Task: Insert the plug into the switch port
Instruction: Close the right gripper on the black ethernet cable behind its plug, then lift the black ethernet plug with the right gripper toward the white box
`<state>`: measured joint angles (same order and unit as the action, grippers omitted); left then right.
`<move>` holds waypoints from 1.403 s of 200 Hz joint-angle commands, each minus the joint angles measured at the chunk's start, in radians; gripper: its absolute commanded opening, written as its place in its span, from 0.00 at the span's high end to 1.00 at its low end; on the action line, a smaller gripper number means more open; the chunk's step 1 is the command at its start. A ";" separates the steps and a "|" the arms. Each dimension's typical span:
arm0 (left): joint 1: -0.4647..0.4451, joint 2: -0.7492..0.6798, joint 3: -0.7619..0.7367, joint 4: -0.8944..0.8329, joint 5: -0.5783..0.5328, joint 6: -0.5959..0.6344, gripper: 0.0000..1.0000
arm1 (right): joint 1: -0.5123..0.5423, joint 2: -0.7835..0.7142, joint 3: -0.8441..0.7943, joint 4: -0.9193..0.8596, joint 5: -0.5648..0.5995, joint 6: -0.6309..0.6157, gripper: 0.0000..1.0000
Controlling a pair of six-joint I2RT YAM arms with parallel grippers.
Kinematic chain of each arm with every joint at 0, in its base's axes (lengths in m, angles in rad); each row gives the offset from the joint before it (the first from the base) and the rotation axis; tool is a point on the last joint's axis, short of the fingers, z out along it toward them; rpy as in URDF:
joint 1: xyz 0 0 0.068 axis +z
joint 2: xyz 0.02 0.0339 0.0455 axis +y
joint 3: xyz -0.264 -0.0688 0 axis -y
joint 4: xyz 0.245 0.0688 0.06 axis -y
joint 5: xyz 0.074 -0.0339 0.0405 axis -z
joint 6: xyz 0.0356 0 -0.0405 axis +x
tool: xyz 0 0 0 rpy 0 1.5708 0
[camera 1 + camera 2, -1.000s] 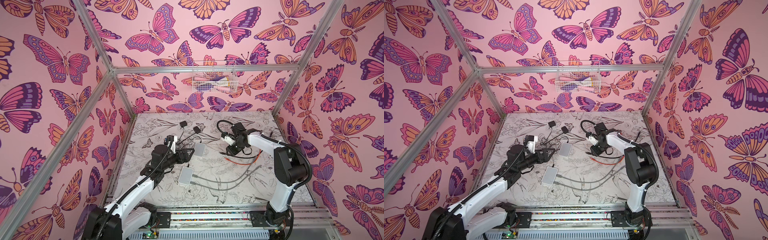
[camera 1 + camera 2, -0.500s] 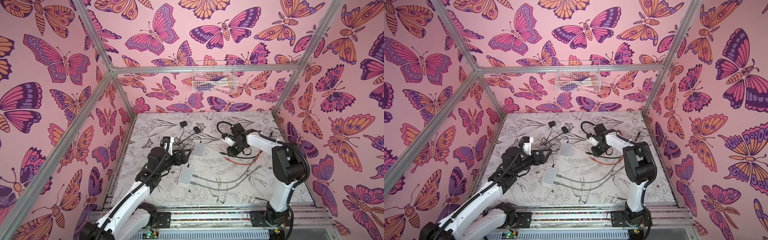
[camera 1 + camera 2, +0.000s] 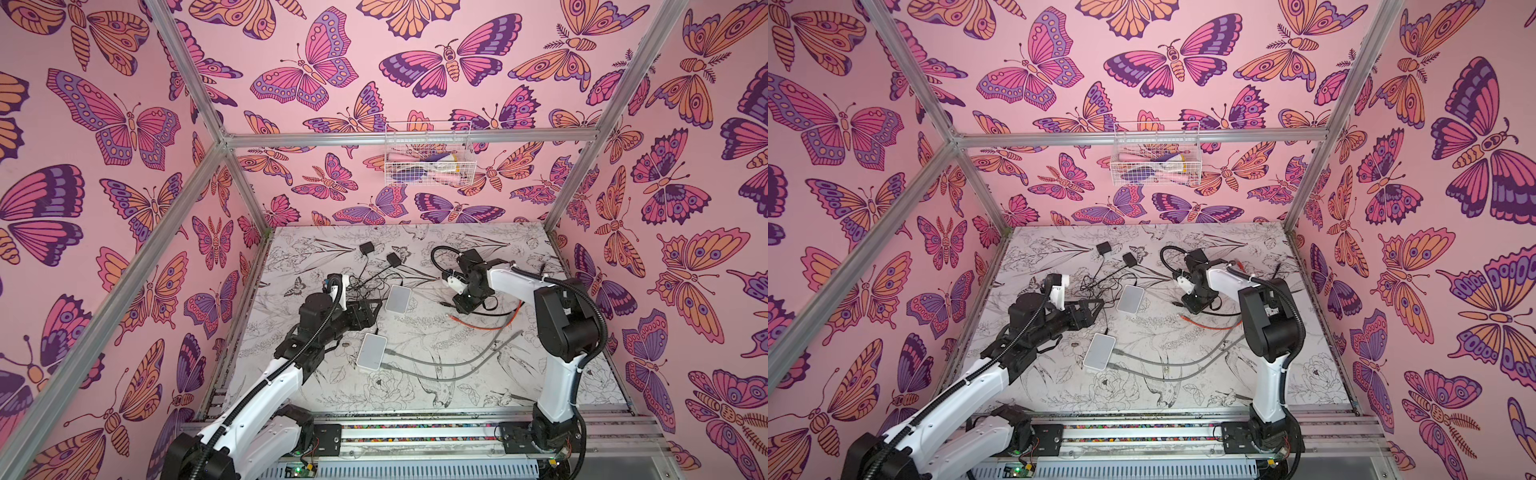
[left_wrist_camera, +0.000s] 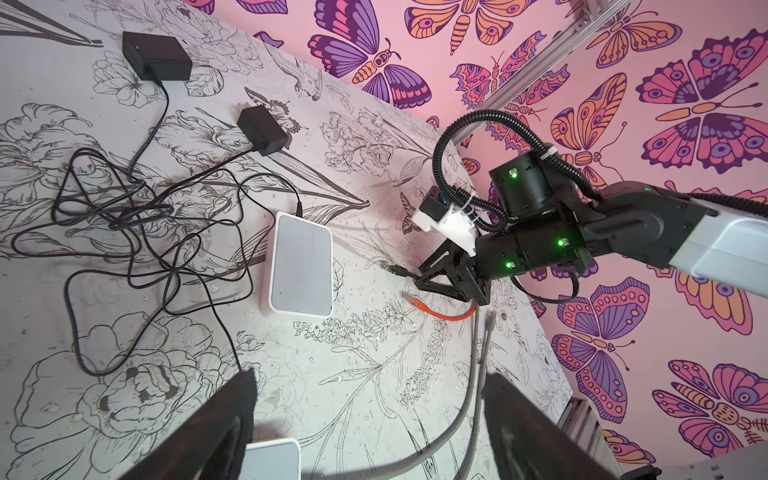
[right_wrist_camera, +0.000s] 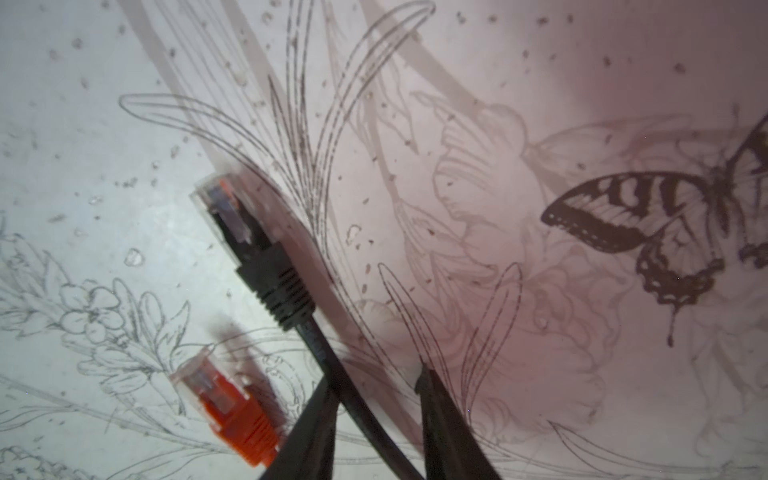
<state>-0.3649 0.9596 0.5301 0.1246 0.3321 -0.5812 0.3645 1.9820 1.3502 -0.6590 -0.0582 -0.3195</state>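
Observation:
The black plug point(image 5: 232, 220) lies on the table with its clear tip pointing away from my right gripper point(image 5: 374, 380). That gripper's fingers straddle the black cable point(image 5: 328, 361) just behind the plug. One finger touches the cable and a gap shows at the other, so it is open. An orange plug point(image 5: 224, 399) lies beside them. In both top views the right gripper point(image 3: 463, 305) is low over the table, right of the far white switch point(image 3: 398, 298). My left gripper point(image 4: 370, 376) is wide open and empty, hovering between the two switches point(image 4: 300, 262) point(image 4: 272, 459).
Two grey cables point(image 3: 436, 361) run right from the near switch point(image 3: 373, 351). An orange cable point(image 3: 482, 326) curves in front of the right gripper. Tangled thin black wires point(image 3: 365, 282) and two black adapters point(image 3: 366, 248) point(image 3: 393, 259) lie behind the left gripper. A wire basket point(image 3: 428, 160) hangs on the back wall.
The right gripper's jaws have narrowed around the black cable. The left arm has shifted slightly, and its gripper stays open by the switches.

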 commanded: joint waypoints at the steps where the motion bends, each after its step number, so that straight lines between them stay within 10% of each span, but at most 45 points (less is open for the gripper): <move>1: 0.007 0.007 -0.015 0.019 -0.003 0.013 0.15 | 0.025 0.064 0.046 -0.063 -0.082 -0.008 0.77; 48: 0.007 0.007 -0.022 0.044 0.017 -0.002 0.20 | 0.059 0.076 0.073 -0.070 -0.069 0.032 0.92; 108: 0.006 0.015 -0.071 0.184 0.090 -0.049 0.25 | 0.182 -0.288 -0.201 0.340 0.130 0.034 0.98; 280: -0.175 0.457 -0.032 0.883 0.269 -0.183 0.33 | 0.263 -0.630 -0.396 0.420 -0.366 0.069 1.00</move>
<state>-0.5308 1.3857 0.4747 0.8486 0.5594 -0.7273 0.6224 1.3693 0.9390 -0.2058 -0.3264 -0.2600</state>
